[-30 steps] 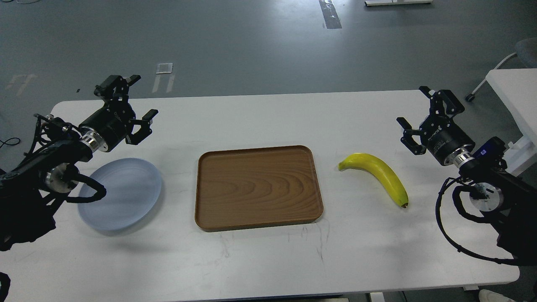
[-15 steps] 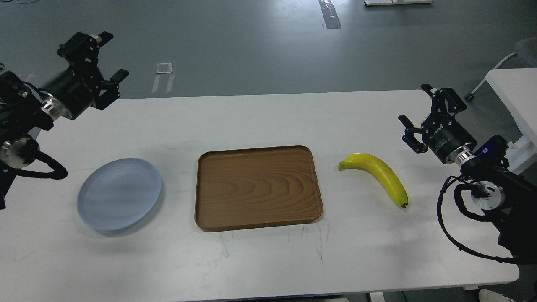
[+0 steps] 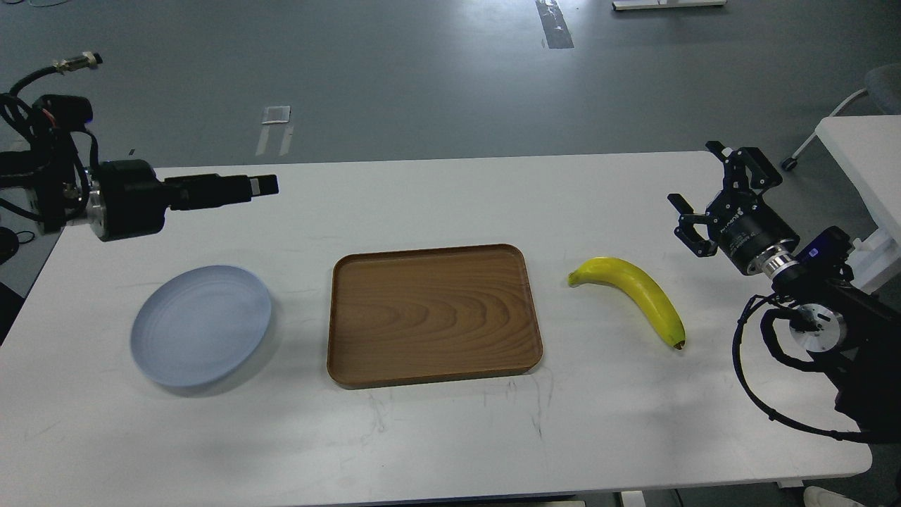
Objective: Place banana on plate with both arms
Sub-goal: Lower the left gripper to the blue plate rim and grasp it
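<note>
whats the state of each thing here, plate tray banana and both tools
plate: empty, flat on table
tray: empty, between plate and banana
banana: lying on table, untouched
left tool: raised, seen side-on, opening unclear
right tool: open, empty, beyond the banana

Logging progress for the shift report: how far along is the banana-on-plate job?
Nothing looks done: the banana lies on the table right of the wooden tray, and the plate left of it is empty. Nothing is in hand: the right gripper hovers open near the banana; the left gripper is side-on. Grasping, carrying and placing remain.
</note>
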### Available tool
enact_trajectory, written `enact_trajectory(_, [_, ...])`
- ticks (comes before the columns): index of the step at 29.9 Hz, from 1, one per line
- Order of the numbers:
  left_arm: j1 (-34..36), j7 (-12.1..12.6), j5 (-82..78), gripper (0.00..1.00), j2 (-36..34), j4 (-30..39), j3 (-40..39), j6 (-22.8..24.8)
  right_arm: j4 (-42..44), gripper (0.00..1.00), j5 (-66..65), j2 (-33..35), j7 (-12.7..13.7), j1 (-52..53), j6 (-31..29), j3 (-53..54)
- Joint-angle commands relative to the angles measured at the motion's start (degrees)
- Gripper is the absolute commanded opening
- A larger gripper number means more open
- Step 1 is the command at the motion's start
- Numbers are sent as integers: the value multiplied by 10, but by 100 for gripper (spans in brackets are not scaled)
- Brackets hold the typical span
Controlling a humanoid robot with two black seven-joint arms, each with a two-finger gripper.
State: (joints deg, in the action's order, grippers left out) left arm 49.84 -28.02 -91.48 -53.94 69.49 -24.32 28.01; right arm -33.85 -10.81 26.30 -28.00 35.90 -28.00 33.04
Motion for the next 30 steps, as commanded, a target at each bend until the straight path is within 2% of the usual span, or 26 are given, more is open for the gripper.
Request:
enact_trajectory(1, [-1, 0, -84, 99, -18, -7, 38, 0, -1, 100, 0, 2, 0, 0, 0, 0])
enact_trajectory(3, [-2, 0, -97, 99, -21, -29, 69, 0, -2, 100, 0, 1, 0, 0, 0, 0])
enact_trajectory(10, [-17, 0, -69, 97, -5, -118, 101, -1, -3, 100, 0, 2, 0, 0, 0, 0])
enact_trajectory(15, [-55, 0, -52, 95, -3, -178, 110, -37, -3, 100, 0, 3, 0, 1, 0, 0])
enact_trajectory(23, [-82, 0, -39, 94, 23, -238, 110, -61, -4, 100, 0, 4, 0, 0, 0, 0])
enact_trajectory(30, [-84, 0, -27, 91, 36, -255, 114, -62, -4, 100, 0, 2, 0, 0, 0, 0])
